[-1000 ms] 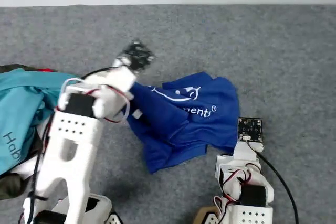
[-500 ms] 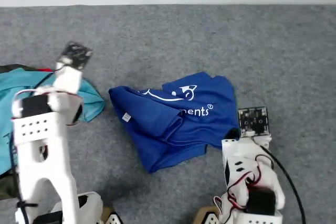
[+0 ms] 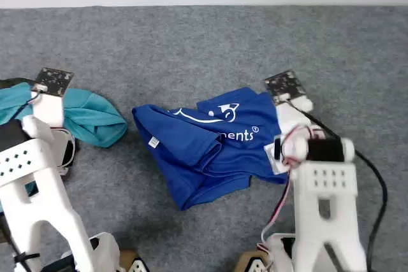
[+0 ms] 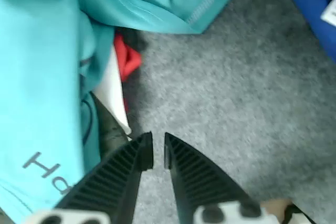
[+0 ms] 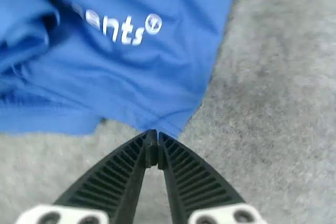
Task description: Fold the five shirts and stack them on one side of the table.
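- Right now the left arm [image 3: 35,176] stands at the near left of the table [image 3: 191,42], its wrist out over the pile of shirts at the left edge.
- Its hand [image 4: 158,148] points down at bare grey table just beside that pile. The fingers are almost together with a thin slit between the tips, and nothing is in them.
- Beside that hand lies the teal shirt [image 3: 89,119], bunched up and spilling rightward from the pile. A scrap of red cloth [image 4: 129,59], a white garment [image 4: 113,93] and something dark peek out from under it.
- Over to the right arm [image 3: 322,183]: it rises from the near right and leans far-ward, wrist above the right edge of the blue shirt [image 3: 210,144].
- The right hand [image 5: 154,141] has its fingers pressed together. The tips sit right at the shirt's near corner hem, and I cannot tell whether any cloth is pinched between them.
- The blue shirt itself lies crumpled in the middle of the table, white lettering facing up. Folds bunch along its near left side and a small white label [image 3: 153,142] shows at its left edge.
- Grey table shows between the blue shirt and the teal one; they lie near each other but apart.
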